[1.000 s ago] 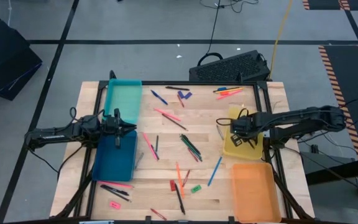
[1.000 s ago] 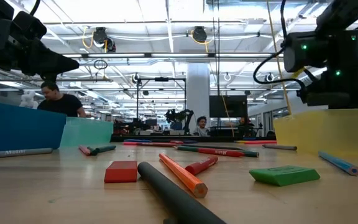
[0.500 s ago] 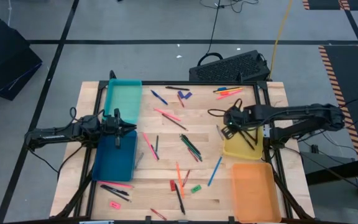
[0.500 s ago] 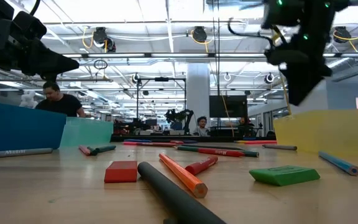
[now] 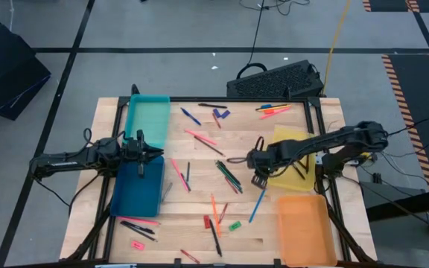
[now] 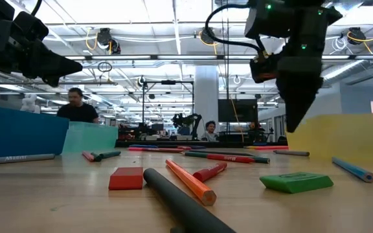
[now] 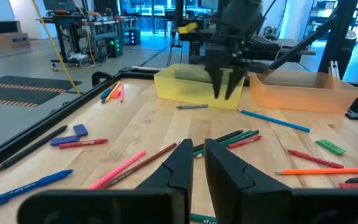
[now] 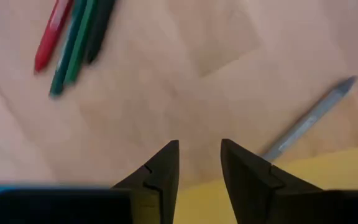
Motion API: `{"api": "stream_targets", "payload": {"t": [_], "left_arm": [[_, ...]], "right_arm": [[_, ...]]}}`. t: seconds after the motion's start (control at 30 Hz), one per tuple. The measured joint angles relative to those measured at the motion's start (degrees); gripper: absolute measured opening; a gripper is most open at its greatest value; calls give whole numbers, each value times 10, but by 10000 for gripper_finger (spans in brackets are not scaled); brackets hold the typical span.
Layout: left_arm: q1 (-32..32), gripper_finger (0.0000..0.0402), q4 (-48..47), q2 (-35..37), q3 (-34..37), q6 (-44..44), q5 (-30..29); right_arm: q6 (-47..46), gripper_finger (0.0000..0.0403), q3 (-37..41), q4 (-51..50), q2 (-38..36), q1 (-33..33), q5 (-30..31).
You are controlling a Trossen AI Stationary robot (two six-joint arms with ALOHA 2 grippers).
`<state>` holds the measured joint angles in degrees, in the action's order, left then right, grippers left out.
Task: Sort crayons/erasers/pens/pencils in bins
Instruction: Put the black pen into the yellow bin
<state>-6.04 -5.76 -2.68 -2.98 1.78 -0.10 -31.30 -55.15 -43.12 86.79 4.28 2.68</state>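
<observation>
**Right gripper poised beside the yellow bin, nothing held**

While the left gripper is parked over the gap between the teal translucent plastic bin and the dark blue translucent plastic bin, its fingers nearly closed with only a thin slit between them and nothing gripped, the right gripper is held above bare wood just beside the yellow translucent plastic bin. Its fingers are seen slightly parted and empty, with a grey pencil lying near them on the table. The orange translucent plastic bin is set at the near right corner. Long pink, green, blue and black sticks are scattered across the wooden table; a flat red eraser block and a flat green eraser block lie near the front edge, well apart.
</observation>
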Motion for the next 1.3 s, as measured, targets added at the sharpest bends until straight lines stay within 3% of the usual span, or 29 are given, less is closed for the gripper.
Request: {"api": "stream_targets", "payload": {"t": [0.2,0.33,0.6,0.77,1.03,1.3], "left_arm": [[0,44,0,0,0,0,0],[0,44,0,0,0,0,0],[0,44,0,0,0,0,0],[0,44,0,0,0,0,0],[0,44,0,0,0,0,0],[0,44,0,0,0,0,0]], "right_arm": [[21,109,-68,-181,11,47,1],[33,109,-102,-205,9,58,4],[104,117,-126,-39,8,39,127],[157,142,-126,74,11,-15,122],[234,187,-130,162,28,-128,87],[346,203,-261,154,177,-226,59]]}}
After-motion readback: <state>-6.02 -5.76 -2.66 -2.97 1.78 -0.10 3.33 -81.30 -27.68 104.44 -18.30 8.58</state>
